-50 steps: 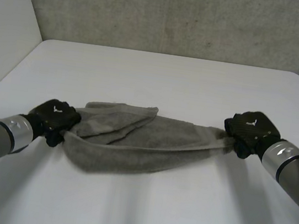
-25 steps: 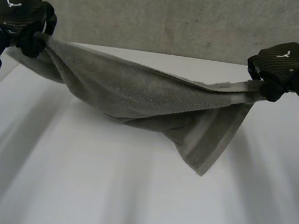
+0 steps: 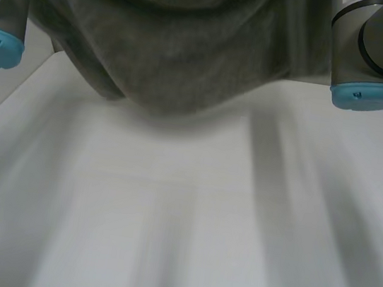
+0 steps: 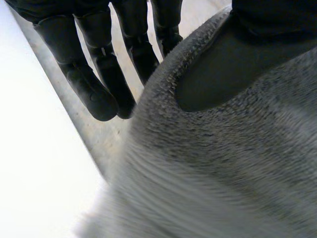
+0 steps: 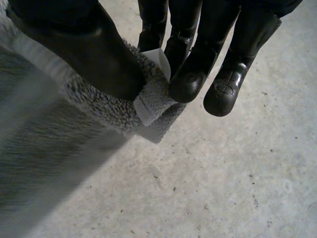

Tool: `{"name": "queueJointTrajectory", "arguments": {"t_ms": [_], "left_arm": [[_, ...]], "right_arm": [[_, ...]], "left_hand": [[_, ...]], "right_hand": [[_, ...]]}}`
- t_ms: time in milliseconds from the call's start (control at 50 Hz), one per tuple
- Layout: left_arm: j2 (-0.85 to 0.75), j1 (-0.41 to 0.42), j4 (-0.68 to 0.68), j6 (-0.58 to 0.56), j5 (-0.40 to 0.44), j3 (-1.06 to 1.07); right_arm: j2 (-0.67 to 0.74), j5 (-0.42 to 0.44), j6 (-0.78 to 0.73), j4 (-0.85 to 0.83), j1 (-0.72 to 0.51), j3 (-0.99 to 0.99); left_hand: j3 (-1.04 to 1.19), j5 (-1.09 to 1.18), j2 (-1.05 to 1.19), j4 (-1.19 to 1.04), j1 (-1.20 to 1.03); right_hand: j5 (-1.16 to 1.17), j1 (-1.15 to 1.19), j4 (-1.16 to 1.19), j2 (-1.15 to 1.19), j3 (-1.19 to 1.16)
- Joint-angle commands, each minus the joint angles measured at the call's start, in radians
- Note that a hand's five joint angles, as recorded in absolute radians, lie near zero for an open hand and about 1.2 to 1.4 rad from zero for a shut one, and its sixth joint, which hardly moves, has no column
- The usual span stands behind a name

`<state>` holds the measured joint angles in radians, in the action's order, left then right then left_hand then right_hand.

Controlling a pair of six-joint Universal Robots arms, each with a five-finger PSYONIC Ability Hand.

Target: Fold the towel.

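Towel is up in the air, off the counter, strung between the left arm and right arm. Its long axis runs 9 to 3 o'clock. The middle sags toward 6 o'clock, and the lowest fold hangs over the counter's 12 o'clock side.

Left hand: thumb pressed into the cloth, edge caught against the nearest fingers, the other fingers straight and clear of it. Reads as a pinch at the 9 o'clock end.

Right hand: thumb and fingertips squeeze the corner at the 3 o'clock end, next to the white tag.

Each hand has one end, so neither is nearer. Judgement: next move is laying the hanging belly onto the counter first, both hands level, so the span stays square along 9–3.
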<state>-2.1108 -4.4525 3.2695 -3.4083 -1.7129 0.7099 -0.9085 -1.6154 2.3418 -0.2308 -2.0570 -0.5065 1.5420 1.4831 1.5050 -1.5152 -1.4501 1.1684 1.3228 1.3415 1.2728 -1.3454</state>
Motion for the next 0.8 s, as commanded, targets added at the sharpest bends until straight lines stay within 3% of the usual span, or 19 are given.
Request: {"name": "queueJointTrajectory", "arguments": {"t_ms": [20,100,220,320,420,640,800], "left_arm": [[0.028,0.004,-0.112,0.086,0.198,0.158],[0.032,0.002,-0.122,0.084,0.271,0.320],[0.043,-0.001,-0.088,0.034,0.299,0.491],[0.072,-0.010,-0.068,-0.194,0.308,0.724],[0.149,-0.033,-0.060,-0.317,0.309,0.889],[0.429,-0.044,0.041,-0.344,0.309,1.144],[0.606,-0.048,0.139,-0.351,0.308,1.252]], "right_arm": [[-0.012,0.046,0.007,0.255,-0.008,-0.127],[-0.004,0.058,0.007,0.387,0.001,-0.242],[-0.007,0.052,0.008,0.419,0.006,-0.394],[-0.077,0.060,0.017,0.418,0.017,-0.622],[-0.177,0.061,0.025,0.401,0.072,-0.785],[-0.412,0.179,0.056,0.381,0.198,-1.044],[-0.559,0.204,0.131,0.373,0.288,-1.110]], "left_hand": [[-0.146,-0.261,-0.109,0.119,0.054],[-0.146,-0.261,-0.109,0.119,0.054],[-0.146,-0.261,-0.109,0.119,0.054],[-0.146,-0.261,-0.109,0.119,0.054],[-0.146,-0.261,-0.109,0.119,0.054],[-0.146,-0.261,-0.109,0.119,0.054],[-0.146,-0.261,-0.109,0.119,0.054]], "right_hand": [[0.053,0.073,0.055,0.123,-0.051],[0.053,0.073,0.055,0.123,-0.051],[0.053,0.073,0.055,0.123,-0.051],[0.053,0.073,0.055,0.123,-0.051],[0.053,0.073,0.055,0.123,-0.051],[0.053,0.073,0.055,0.123,-0.051],[0.053,0.073,0.055,0.123,-0.051]]}}
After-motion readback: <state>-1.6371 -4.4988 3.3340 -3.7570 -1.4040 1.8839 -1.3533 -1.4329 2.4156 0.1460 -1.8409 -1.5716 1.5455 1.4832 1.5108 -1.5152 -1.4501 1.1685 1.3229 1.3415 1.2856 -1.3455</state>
